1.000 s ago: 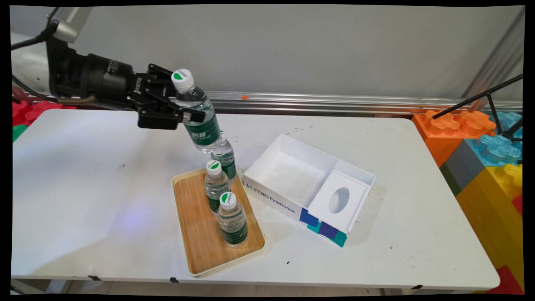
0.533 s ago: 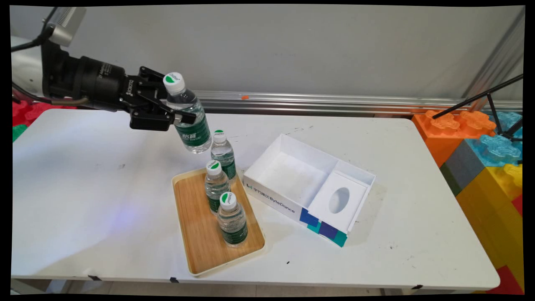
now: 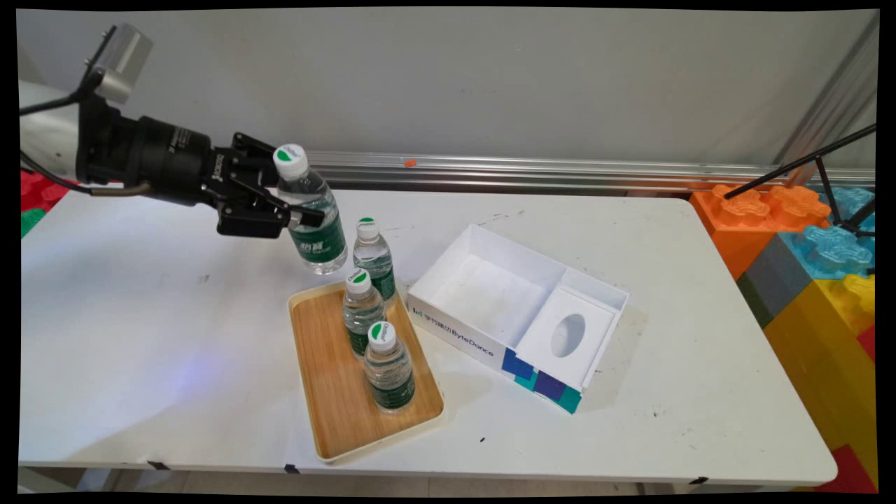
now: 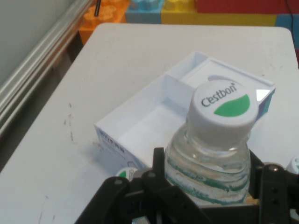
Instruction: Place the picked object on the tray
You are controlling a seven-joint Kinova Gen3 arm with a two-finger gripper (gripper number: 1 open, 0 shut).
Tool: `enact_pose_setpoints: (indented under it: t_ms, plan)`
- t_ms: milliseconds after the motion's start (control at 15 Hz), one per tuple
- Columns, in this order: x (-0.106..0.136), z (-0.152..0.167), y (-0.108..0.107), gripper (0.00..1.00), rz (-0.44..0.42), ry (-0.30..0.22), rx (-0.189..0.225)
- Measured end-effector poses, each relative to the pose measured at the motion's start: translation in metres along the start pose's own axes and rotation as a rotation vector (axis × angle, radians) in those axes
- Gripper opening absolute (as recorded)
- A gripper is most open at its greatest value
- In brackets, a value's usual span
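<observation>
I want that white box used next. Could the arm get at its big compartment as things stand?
Probably yes: the box is open on top, nothing above it, though the end effector is shut on a bottle.

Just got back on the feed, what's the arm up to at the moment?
The hand is shut on a water bottle, holding it tilted in the air above the table's far side, behind the wooden tray. Two bottles stand on the tray, a third right at its far edge. A white ByteDance box lies open beside the tray.
</observation>
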Motion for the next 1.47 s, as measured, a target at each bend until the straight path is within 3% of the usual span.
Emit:
enact_pose_setpoints:
  t_ms: [600, 1467]
  plan:
    - [-0.019, 0.005, 0.004, 0.0, 0.0, -0.048, 0.003]
    - [-0.073, 0.014, -0.002, 0.0, 0.013, -0.148, -0.003]
